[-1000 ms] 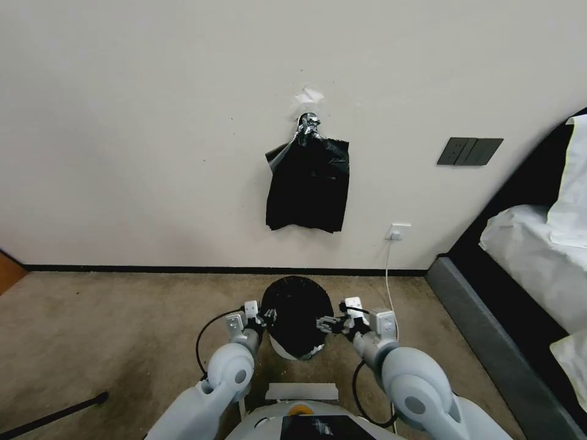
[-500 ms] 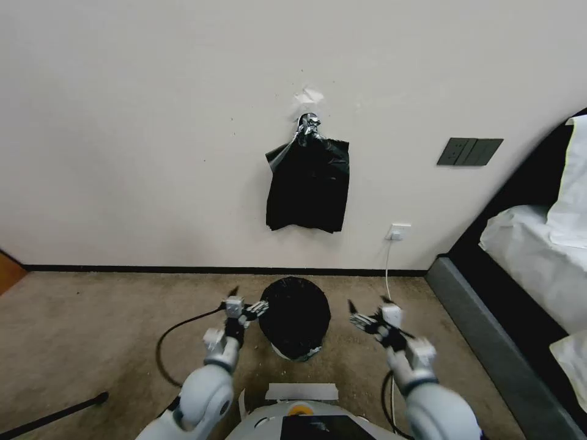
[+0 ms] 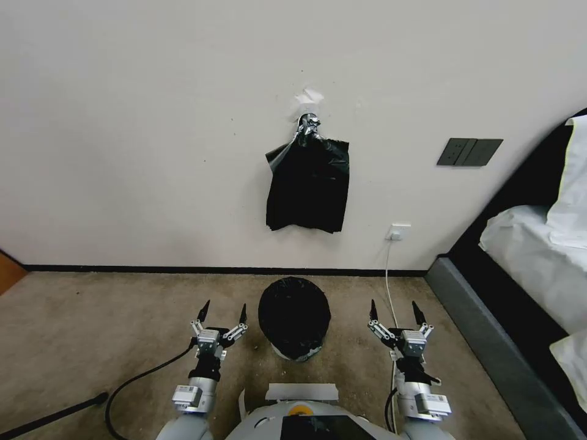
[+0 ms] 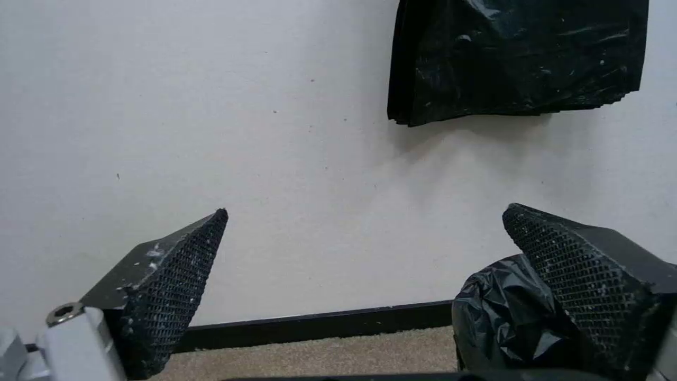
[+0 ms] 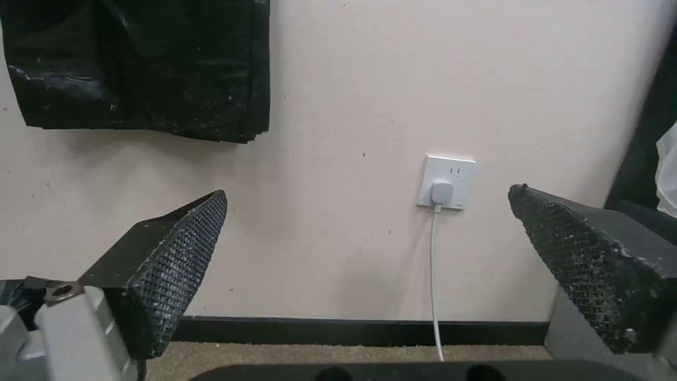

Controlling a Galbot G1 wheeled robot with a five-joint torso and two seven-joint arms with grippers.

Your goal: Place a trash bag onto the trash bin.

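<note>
Down on the beige carpet (image 3: 92, 330) I see my small cream-white bin (image 3: 282, 351) lined with crinkly black bag (image 3: 294, 315); left gripper (image 3: 221, 313) and right gripper (image 3: 395, 310) both spread wide, empty.

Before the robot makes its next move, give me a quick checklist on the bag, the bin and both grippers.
1. Trash bag covers the top of the trash bin: ok, black plastic hides the rim in the head view.
2. Bag pulled evenly down all round: cannot tell, the far side is hidden.
3. Left gripper free of the bag: ok, open and apart from it on the robot's left.
4. Right gripper free of the bag: ok, open, holding nothing.
5. Bin upright on the carpet: ok.
6. White power cord away from the right gripper: cannot tell, it runs close behind.
</note>
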